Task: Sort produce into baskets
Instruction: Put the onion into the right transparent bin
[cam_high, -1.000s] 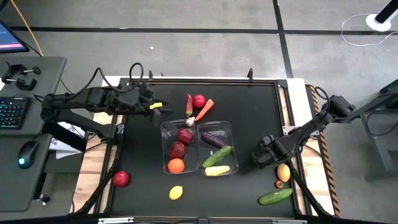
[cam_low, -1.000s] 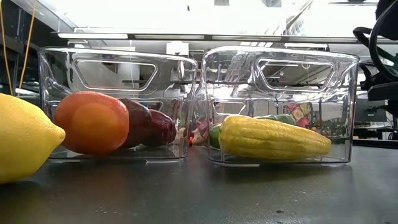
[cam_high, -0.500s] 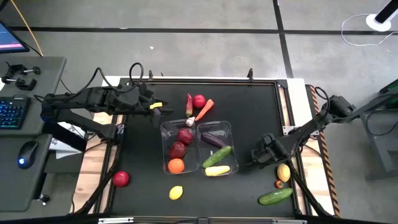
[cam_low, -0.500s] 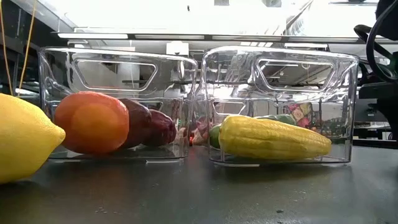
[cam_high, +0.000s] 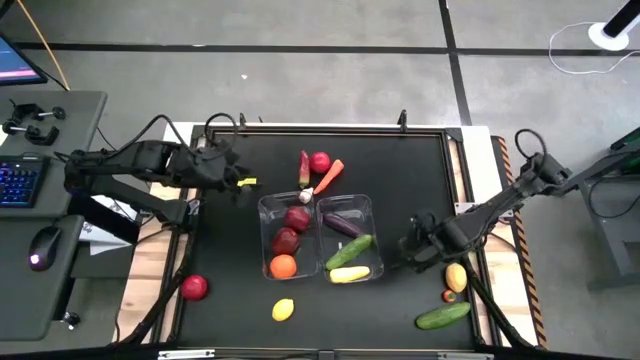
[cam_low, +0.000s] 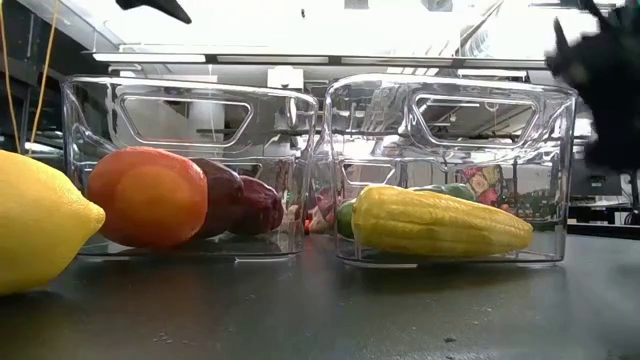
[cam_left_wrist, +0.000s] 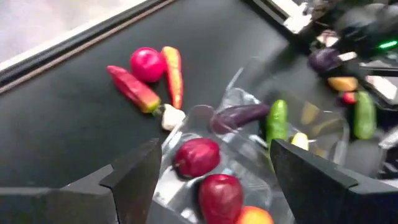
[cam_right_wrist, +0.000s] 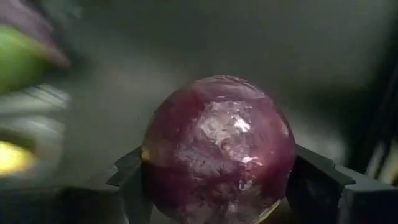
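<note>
Bright overhead light glares behind the baskets (cam_low: 320, 170); both wrist views are blurred.

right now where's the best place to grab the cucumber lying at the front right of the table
Grip the cucumber across its middle, coming straight down from above. It lies flat and long on the table, so fingers closing across the narrow width should hold best. The right gripper, nearest, is shut on a dark red round fruit.

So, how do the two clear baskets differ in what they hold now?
The left basket holds round pieces: two dark red apples and an orange. The right basket holds long pieces: a purple eggplant, a green cucumber and a yellow corn-like piece. Both are clear, of like shape, and stand side by side.
</note>
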